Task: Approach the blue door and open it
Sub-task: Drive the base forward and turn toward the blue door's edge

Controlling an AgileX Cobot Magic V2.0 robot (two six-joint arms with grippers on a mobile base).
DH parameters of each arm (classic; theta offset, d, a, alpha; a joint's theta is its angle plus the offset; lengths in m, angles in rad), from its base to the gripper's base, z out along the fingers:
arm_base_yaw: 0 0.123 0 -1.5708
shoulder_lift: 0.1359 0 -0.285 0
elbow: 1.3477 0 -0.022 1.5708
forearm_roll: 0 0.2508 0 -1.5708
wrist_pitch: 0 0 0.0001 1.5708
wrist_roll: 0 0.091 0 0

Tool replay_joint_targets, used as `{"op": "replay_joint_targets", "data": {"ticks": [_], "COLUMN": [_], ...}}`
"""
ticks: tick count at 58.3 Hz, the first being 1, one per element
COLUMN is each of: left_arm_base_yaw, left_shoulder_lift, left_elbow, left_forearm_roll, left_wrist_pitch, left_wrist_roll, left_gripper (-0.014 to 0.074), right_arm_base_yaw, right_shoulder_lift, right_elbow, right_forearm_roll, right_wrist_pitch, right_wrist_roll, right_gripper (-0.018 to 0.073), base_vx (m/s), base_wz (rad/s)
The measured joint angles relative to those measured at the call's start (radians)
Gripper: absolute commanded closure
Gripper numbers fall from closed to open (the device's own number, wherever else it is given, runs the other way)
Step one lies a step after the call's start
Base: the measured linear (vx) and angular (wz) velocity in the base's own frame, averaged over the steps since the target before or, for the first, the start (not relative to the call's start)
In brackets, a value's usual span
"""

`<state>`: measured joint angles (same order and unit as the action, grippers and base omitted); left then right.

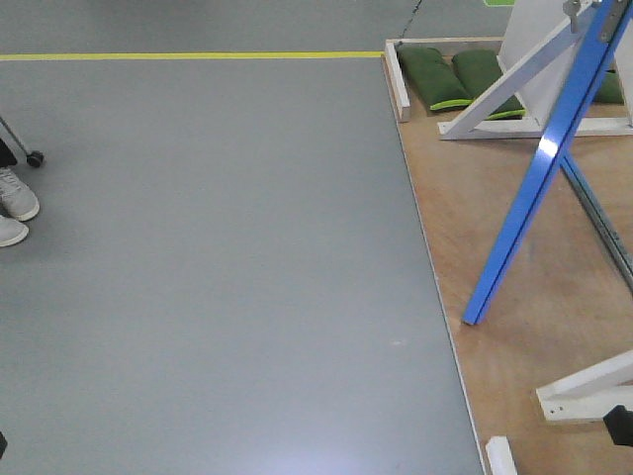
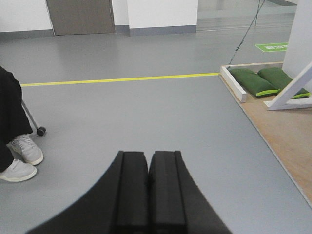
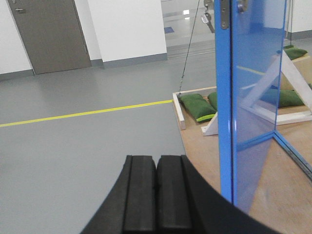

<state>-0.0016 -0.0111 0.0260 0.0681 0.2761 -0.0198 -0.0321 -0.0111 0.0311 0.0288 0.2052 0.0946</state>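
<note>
Right wrist-mounted view shows the blue door [image 3: 253,97] standing on a wooden platform [image 3: 202,146], just ahead and to the right of the right gripper [image 3: 156,165], whose jaws are pressed together on nothing. The left gripper [image 2: 148,163] is likewise closed and empty above the grey floor [image 2: 146,107]. Green sandbags [image 2: 253,82] lie beside a white brace [image 2: 292,92].

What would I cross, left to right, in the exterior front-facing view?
White sneakers → grey floor → white wooden edge board → green padded bags → glossy bright-blue door panel.
</note>
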Motion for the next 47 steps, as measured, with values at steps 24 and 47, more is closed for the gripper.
{"op": "replay_joint_targets", "data": {"ticks": [24, 47], "left_arm_base_yaw": [0.000, 0.000], "left_shoulder_lift": [0.000, 0.000], "left_elbow": [0.000, 0.000], "left_forearm_roll": [0.000, 0.000], "left_wrist_pitch": [0.000, 0.000], "left_wrist_roll": [0.000, 0.000], "left_gripper": [0.0524, 0.0524], "right_arm_base_yaw": [0.000, 0.000], "right_shoulder_lift": [0.000, 0.000], "right_elbow": [0.000, 0.000], "right_forearm_roll": [0.000, 0.000], "right_wrist_pitch": [0.000, 0.000], "right_wrist_roll": [0.000, 0.000], "right_gripper": [0.0547, 0.0547], "base_vx": [0.42, 0.40], "base_wz": [0.04, 0.01]}}
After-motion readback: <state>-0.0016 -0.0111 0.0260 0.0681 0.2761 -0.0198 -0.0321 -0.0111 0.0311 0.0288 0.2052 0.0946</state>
